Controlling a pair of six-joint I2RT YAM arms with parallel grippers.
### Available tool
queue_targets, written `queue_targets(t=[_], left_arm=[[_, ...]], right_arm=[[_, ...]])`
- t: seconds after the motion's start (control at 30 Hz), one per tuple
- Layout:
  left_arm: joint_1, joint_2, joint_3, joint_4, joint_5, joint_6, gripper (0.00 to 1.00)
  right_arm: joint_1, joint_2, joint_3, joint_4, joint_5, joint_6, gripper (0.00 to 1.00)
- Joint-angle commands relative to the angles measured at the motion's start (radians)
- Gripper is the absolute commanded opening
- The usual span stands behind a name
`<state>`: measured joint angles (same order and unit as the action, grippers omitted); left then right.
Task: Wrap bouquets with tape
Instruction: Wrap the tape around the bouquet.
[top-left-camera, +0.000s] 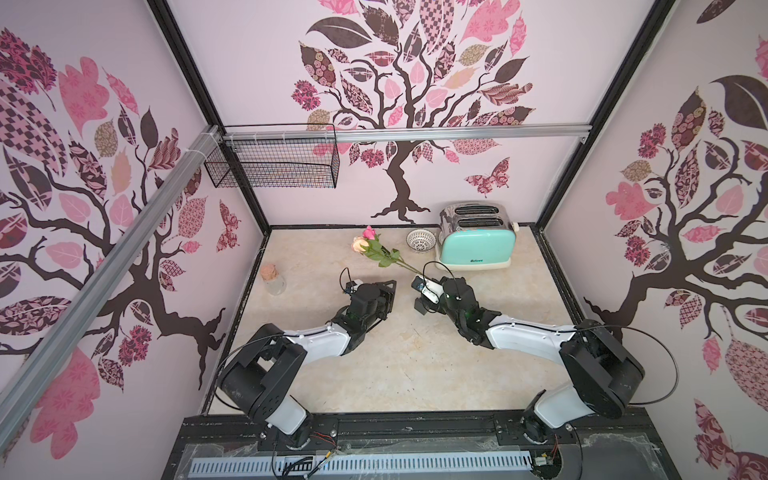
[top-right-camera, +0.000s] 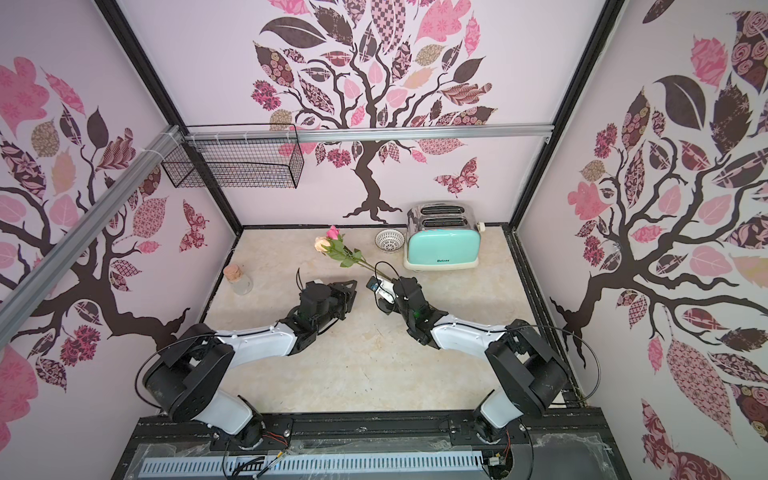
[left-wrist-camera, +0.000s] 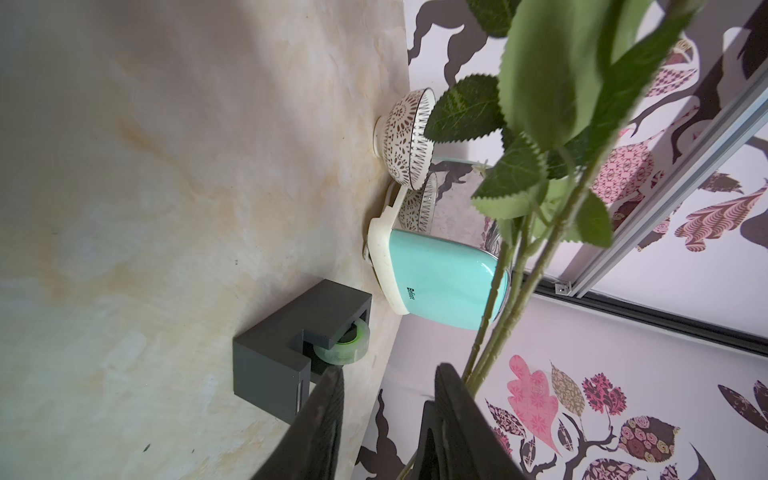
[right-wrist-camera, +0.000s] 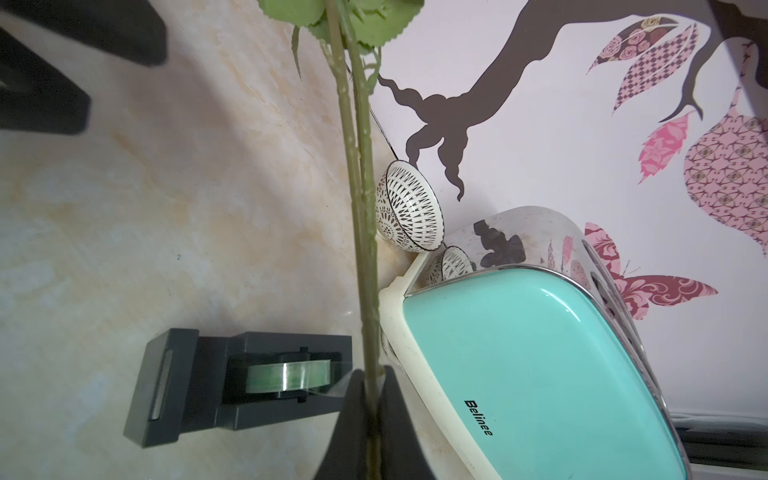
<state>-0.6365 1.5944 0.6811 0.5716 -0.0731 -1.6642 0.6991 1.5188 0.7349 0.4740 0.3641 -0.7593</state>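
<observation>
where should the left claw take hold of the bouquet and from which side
I'd take the bouquet by its bare stems, between the right claw, shut on their ends, and the lowest leaves. There the stems run close together and leafless. Bring the left claw in from its own side, jaws straddling them crosswise.

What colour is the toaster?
The toaster is mint green, with a cream base and a shiny silver top. The right wrist view shows it best.

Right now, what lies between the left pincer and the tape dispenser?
Nothing but bare tabletop. The right wrist view shows that open stretch from the left pincer to the tape dispenser; the bouquet stems run clear of it.
</observation>
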Motion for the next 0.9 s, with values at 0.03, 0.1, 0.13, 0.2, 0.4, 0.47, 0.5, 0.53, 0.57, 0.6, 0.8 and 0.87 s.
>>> queue_targets(t=[0.03, 0.1, 0.13, 0.2, 0.4, 0.47, 0.5, 0.53, 0.57, 0.6, 0.8, 0.87], left_arm=[[-0.004, 0.069, 0.089, 0.095, 0.067, -0.005, 0.4], [-0.008, 0.081, 0.11, 0.103, 0.061, -0.005, 0.4], [-0.012, 0.083, 0.121, 0.099, 0.055, 0.001, 0.4], [-0.018, 0.087, 0.147, 0.071, 0.06, 0.019, 0.4], [-0.044, 0.152, 0.199, 0.072, 0.069, -0.001, 0.4], [-0.049, 0.174, 0.215, 0.079, 0.073, -0.007, 0.4], [-0.049, 0.183, 0.224, 0.076, 0.077, -0.01, 0.4], [-0.05, 0.194, 0.233, 0.074, 0.081, -0.012, 0.4], [-0.051, 0.201, 0.244, 0.065, 0.083, -0.015, 0.39], [-0.05, 0.207, 0.248, 0.062, 0.084, -0.018, 0.36], [-0.052, 0.242, 0.299, 0.043, 0.084, -0.026, 0.26], [-0.054, 0.249, 0.311, 0.033, 0.091, -0.025, 0.21]], right_arm=[[0.005, -0.055, -0.008, 0.003, -0.036, 0.026, 0.0], [0.005, -0.054, -0.008, 0.0, -0.033, 0.023, 0.0], [0.005, -0.054, -0.008, -0.001, -0.034, 0.023, 0.0], [0.005, -0.054, -0.009, 0.001, -0.037, 0.026, 0.0], [0.005, -0.054, -0.012, 0.011, -0.04, 0.026, 0.0], [0.005, -0.057, -0.013, 0.014, -0.045, 0.023, 0.0], [0.005, -0.058, -0.014, 0.015, -0.045, 0.023, 0.0], [0.005, -0.06, -0.015, 0.016, -0.044, 0.022, 0.0], [0.005, -0.062, -0.017, 0.017, -0.044, 0.021, 0.0], [0.005, -0.064, -0.018, 0.016, -0.047, 0.02, 0.0], [0.005, -0.069, -0.03, 0.018, -0.05, 0.014, 0.0], [0.005, -0.072, -0.032, 0.02, -0.047, 0.013, 0.0]])
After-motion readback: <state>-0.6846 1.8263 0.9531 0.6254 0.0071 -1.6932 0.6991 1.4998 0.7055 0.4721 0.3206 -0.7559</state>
